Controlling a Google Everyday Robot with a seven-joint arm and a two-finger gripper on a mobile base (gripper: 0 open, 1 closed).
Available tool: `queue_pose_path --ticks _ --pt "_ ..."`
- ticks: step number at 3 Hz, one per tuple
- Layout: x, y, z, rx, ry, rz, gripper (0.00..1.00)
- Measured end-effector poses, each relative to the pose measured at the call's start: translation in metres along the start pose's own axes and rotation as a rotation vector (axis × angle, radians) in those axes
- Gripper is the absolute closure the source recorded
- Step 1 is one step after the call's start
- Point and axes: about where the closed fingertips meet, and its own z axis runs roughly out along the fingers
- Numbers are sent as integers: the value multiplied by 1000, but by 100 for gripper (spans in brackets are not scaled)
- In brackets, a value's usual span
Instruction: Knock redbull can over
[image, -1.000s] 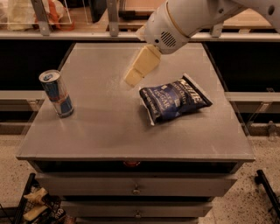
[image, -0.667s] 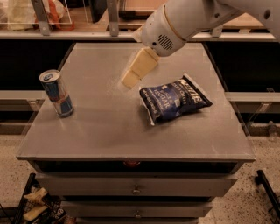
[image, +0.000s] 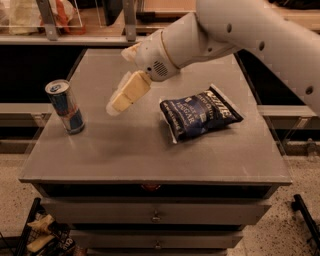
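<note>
A grey table (image: 150, 155) with a flat, dull metal-looking top is filling the middle of the view. A bag (image: 200, 114) is lying on it, right of centre. Below the bag, under the table's front edge, shallow drawers (image: 156, 216) with small metal pulls are showing. Lower still and to the bag's right, a pale speckled floor (image: 305, 190) is showing. Behind the bag, past the table's far edge, a shelf rail (image: 75, 40) is running across with metal uprights, and beyond it a lit wooden shelf with things on it is showing.

The bag is dark blue, crinkly and glossy, lying flat at a slant, with pale sealed ends. White lettering is running across its face, but it is too blurred to read.

The can (image: 65, 106) is standing upright well to the left of the bag, near the table's left edge. It is a slim metal cylinder with blue and silver panels and a red marking low on its side, and its silver top is catching the light. Its print is too small to read.

The gripper (image: 123, 96) is hanging just left of the bag, between it and the can, above the tabletop and touching neither. It is cream-coloured and blocky, slanting down and away from the bag. It is set wide. The white, smooth, rounded arm (image: 240, 30) is reaching in above and behind the bag.
</note>
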Motion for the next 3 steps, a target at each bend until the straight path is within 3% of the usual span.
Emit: queue_pose_path --ticks 3 --pt "-5 4 80 -39 -241 51 0"
